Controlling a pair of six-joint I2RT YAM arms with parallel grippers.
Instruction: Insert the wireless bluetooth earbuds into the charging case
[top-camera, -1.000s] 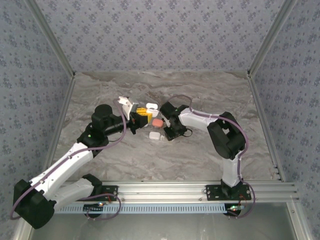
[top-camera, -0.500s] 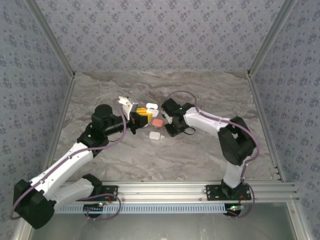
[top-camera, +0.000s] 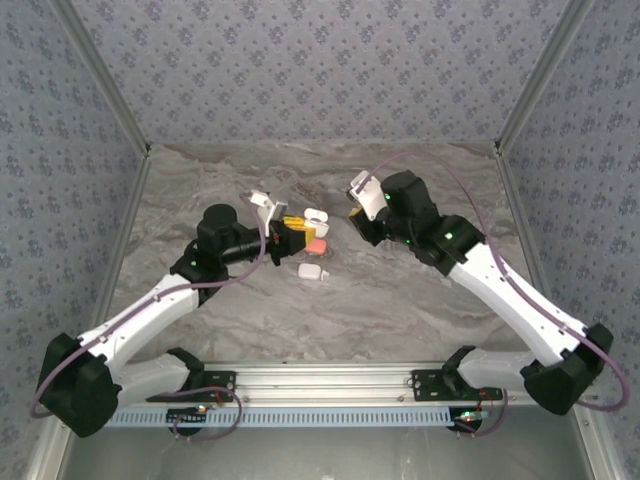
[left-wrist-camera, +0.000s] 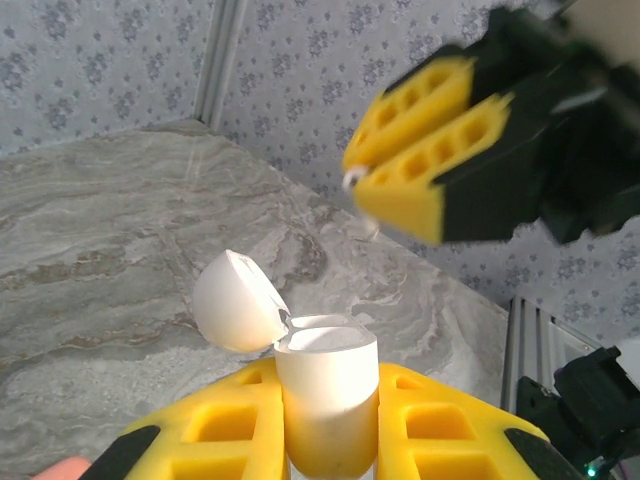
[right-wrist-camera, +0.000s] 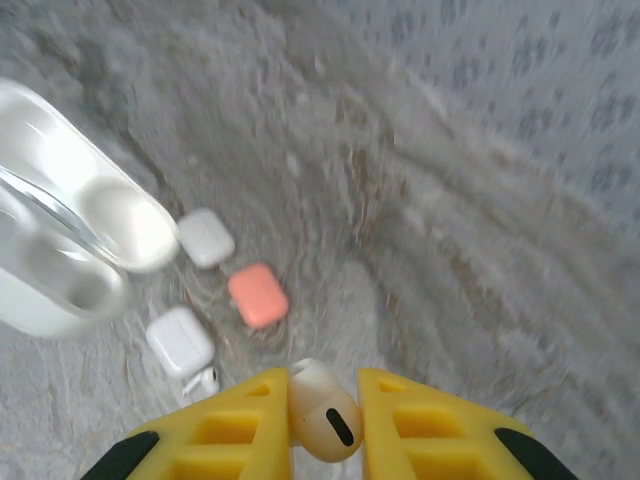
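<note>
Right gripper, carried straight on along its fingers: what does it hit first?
Likely the coral-pink rounded case on the marble table, though depth is unclear; the open white case lies left of that line.

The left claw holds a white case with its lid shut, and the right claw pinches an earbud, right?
No: the lid is flipped open, as the left wrist view shows. The left claw holds the white case, the right claw pinches an earbud.

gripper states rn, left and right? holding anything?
left gripper: closed on the glossy white rounded charging case, lid flipped open.
right gripper: closed on a small white stemmed earbud.
</note>
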